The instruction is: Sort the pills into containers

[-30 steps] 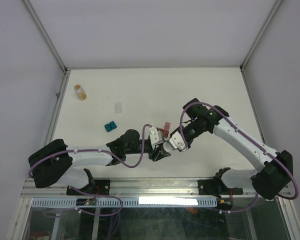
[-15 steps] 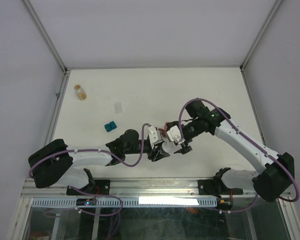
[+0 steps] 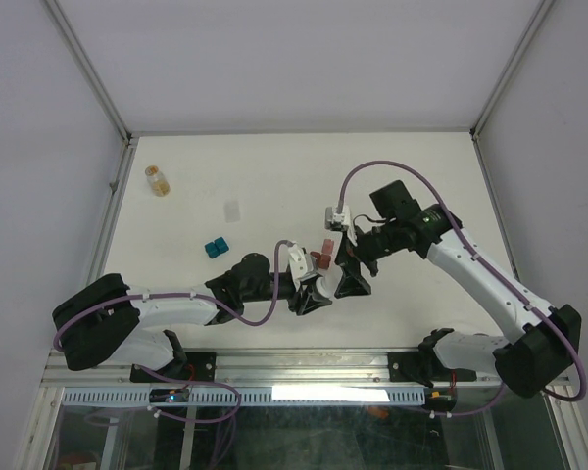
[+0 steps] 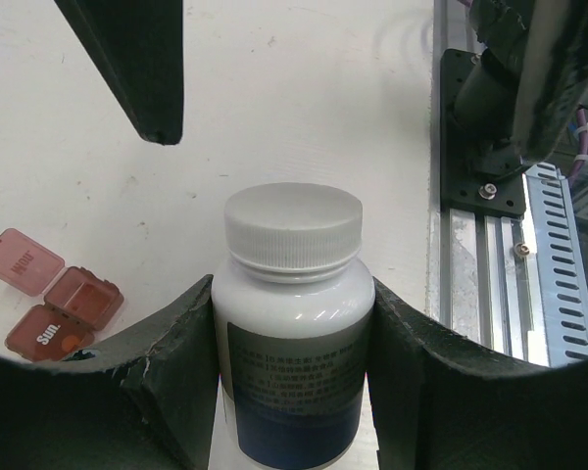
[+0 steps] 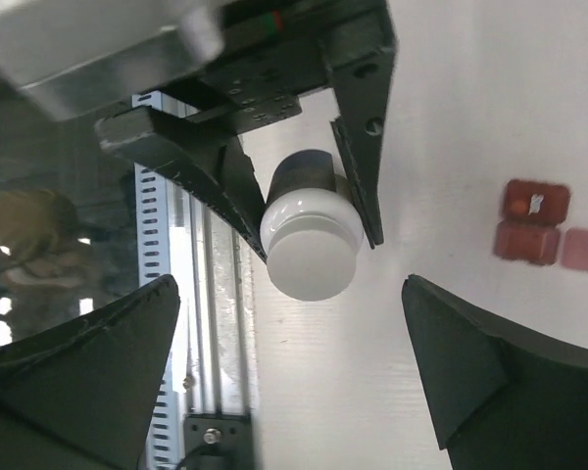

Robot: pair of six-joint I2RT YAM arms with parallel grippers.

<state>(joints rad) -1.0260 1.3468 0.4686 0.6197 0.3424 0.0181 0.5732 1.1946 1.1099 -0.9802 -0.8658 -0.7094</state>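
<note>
Progress is judged early, as no pills are visible outside the bottle. The teal container (image 3: pixel 216 248) lies on the tabletop (image 3: pixel 274 176), well apart. The left tool (image 4: pixel 292 377) clamps the white pill bottle (image 4: pixel 292 323), cap fitted. The dark red container (image 4: pixel 54 308) lies beside it, with one translucent lid hinged open. The right tool (image 5: pixel 289 284) is spread wide, holding nothing.

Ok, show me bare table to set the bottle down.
Free: the far strip of table between the amber vial and the right arm, and the far right corner. Crowded: near centre, where the left gripper holding the white bottle, the open right gripper and the dark red box cluster.
</note>
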